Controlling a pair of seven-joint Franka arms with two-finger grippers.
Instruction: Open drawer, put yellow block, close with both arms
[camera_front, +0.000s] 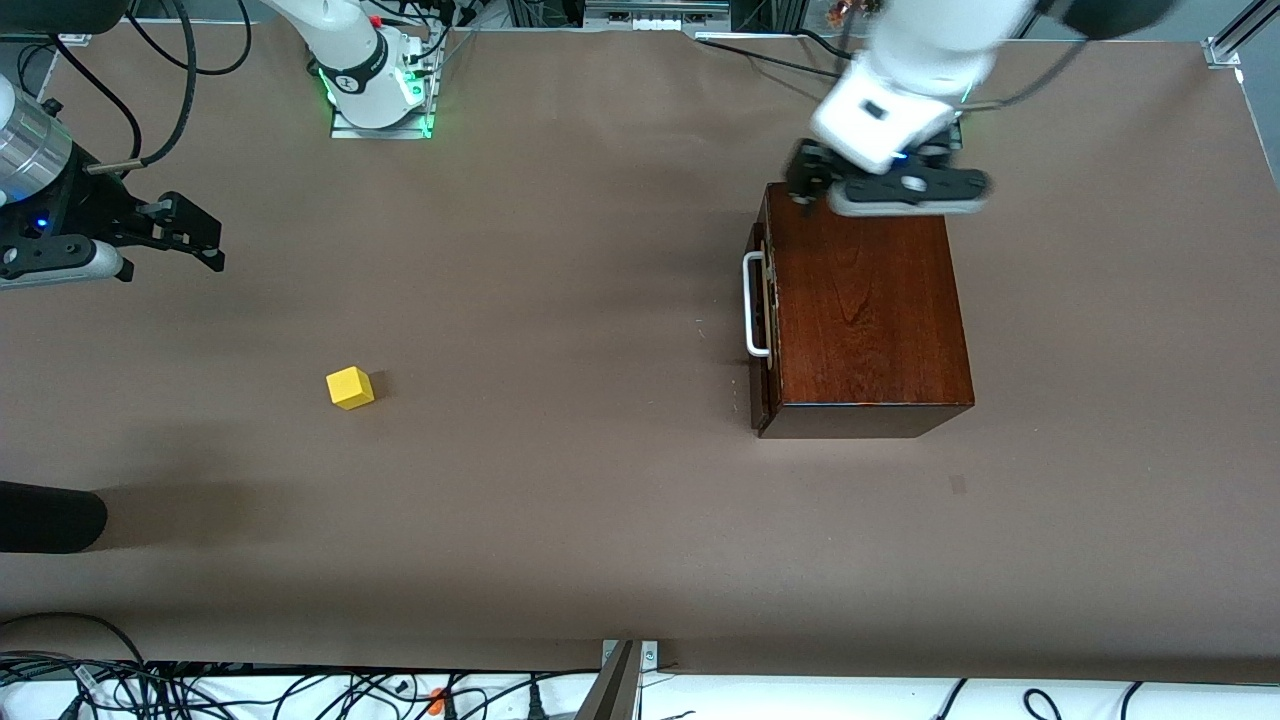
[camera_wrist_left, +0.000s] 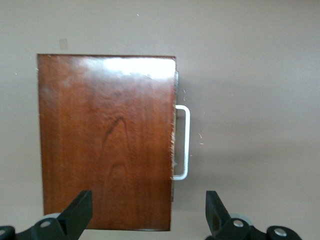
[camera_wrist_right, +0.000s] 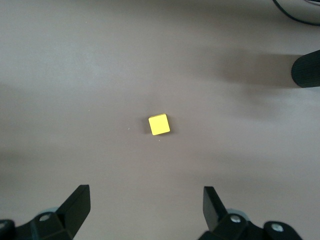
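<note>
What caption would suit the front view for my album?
Left hand open over the closed drawer; right hand open, yellow block untouched on the table.

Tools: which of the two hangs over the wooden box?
The left tool, open over the box edge by the bases. The right tool, also open, hangs over bare table.

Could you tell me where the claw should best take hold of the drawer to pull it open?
Grip the white U-shaped handle on the drawer front, which faces the right arm's end of the table. The bar stands off the shut front, leaving a gap for one finger. The open left claw, over the box, would probably descend astride the bar's middle.
</note>
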